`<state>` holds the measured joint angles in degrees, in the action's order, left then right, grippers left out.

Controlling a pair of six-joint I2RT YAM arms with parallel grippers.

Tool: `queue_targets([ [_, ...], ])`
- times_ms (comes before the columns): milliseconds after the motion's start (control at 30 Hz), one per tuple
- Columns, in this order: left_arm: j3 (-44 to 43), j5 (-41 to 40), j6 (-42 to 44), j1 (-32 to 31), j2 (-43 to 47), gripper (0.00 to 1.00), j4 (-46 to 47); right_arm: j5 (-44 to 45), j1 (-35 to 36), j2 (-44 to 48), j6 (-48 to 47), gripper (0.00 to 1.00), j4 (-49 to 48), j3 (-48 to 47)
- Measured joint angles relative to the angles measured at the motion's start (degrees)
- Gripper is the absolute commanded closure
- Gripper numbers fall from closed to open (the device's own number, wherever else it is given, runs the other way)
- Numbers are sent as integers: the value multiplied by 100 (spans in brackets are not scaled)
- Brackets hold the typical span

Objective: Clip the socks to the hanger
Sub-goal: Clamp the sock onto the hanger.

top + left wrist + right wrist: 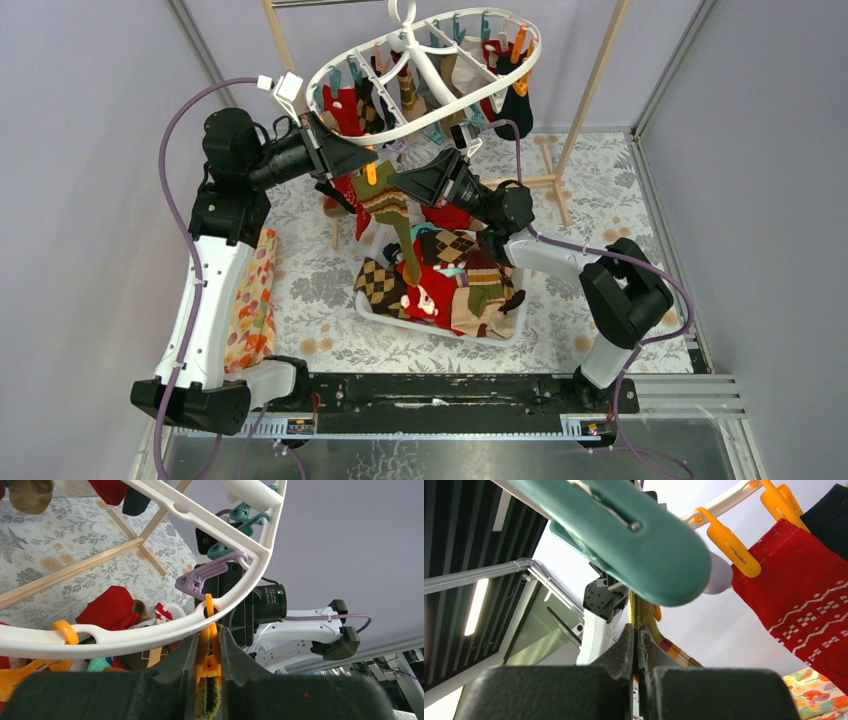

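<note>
Left wrist view shows the left claw (pixel 208 637) squeezing an orange plastic clip (pixel 209 657) on the white oval plastic hanger (pixel 150 632), the right wrist view shows the right claw (pixel 636 635) clenched on the top edge of a limp, light olive knit sock (pixel 637 611), seemingly best pinched there.

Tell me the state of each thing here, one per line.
Left gripper: shut on orange clip.
Right gripper: shut on olive sock.
Hanger: hanging, several socks clipped.
Basket: full of socks.
</note>
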<state>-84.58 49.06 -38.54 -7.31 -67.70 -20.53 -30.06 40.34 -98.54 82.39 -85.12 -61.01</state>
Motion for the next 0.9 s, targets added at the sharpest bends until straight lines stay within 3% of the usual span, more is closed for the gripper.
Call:
queue_targets([
  [100,0,-13,37,0,4,68,-2,-2,0,0,-2,95,4,0],
  [200,0,-13,107,0,17,52,-11,0,0,0,-2,92,9,0],
  [333,42,74,181,-2,79,43,-28,4,4,0,-9,90,15,0],
  [400,48,114,210,-9,118,29,-42,4,7,0,-13,89,17,0],
  [500,48,118,262,-9,157,19,-68,4,7,0,-28,84,42,0],
  [733,48,39,498,-9,212,21,-275,35,7,0,-120,68,173,0],
  [900,98,-157,787,-7,341,37,-439,48,4,170,-527,41,846,85],
])
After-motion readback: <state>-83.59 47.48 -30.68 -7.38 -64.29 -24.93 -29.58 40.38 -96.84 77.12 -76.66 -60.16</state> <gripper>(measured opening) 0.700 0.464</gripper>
